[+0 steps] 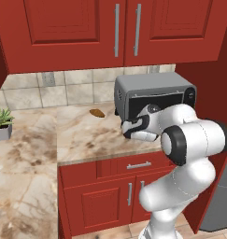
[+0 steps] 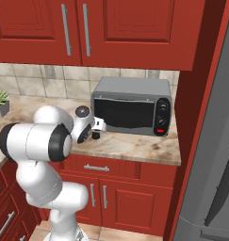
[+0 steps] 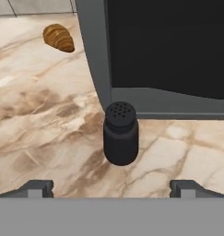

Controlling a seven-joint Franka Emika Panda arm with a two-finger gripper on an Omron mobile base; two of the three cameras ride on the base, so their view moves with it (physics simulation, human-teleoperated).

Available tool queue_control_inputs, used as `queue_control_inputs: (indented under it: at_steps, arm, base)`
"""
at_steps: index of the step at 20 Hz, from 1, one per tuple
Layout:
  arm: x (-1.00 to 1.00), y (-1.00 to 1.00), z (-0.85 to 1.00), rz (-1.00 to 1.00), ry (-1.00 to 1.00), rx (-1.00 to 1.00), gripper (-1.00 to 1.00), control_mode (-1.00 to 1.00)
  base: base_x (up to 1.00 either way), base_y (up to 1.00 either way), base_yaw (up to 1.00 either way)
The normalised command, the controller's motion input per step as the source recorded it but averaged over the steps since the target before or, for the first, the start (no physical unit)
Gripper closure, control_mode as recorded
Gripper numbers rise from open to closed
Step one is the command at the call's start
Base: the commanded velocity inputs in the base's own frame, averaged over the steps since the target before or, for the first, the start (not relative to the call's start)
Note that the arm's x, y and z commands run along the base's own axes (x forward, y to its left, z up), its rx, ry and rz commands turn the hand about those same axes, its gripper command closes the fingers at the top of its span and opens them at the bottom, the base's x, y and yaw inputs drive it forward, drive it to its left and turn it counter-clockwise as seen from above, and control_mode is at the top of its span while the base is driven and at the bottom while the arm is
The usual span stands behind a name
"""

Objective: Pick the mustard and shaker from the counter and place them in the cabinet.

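From the left base view, the white arm's two-finger gripper (image 1: 129,127) hangs low over the beige and brown marbled stone counter (image 1: 82,135), just in front of the grey toaster oven (image 1: 154,95); the hand hides the shaker here. A small brown croissant-like lump (image 1: 97,113) lies at about ten o'clock from the hand, apart from it.

In the right base view, the small black shaker (image 2: 95,135) stands upright on the counter, just beside the oven's front left corner, with the gripper (image 2: 98,125) close above it.

Through the hand view, the shaker (image 3: 120,134) sits at twelve o'clock from the jaws, centred between the two dark fingertips (image 3: 37,188), its long axis upright. The jaws stand fully apart and hold nothing. A straight advance should bracket it; the oven edge touches or nearly touches its back.
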Motion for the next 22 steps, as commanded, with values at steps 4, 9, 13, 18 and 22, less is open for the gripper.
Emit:
queue_control_inputs:
  at_steps: [4,9,13,18,22]
  arm:
    - [0.22,0.00,-0.19,0.00,0.00,0.00,-1.00,-1.00]
    - [0.18,0.00,-0.22,0.00,0.00,0.00,-1.00,-1.00]
    - [0.16,0.00,-0.15,0.00,0.00,0.00,-1.00,-1.00]
    - [0.17,0.00,-0.08,0.00,0.00,0.00,-1.00,-1.00]
    - [0.15,0.00,-0.10,0.00,0.00,0.00,-1.00,-1.00]
  base:
    - [0.00,0.00,0.00]
    - [0.00,0.00,0.00]
    - [0.00,0.00,0.00]
    - [0.00,0.00,0.00]
    - [0.00,0.00,0.00]
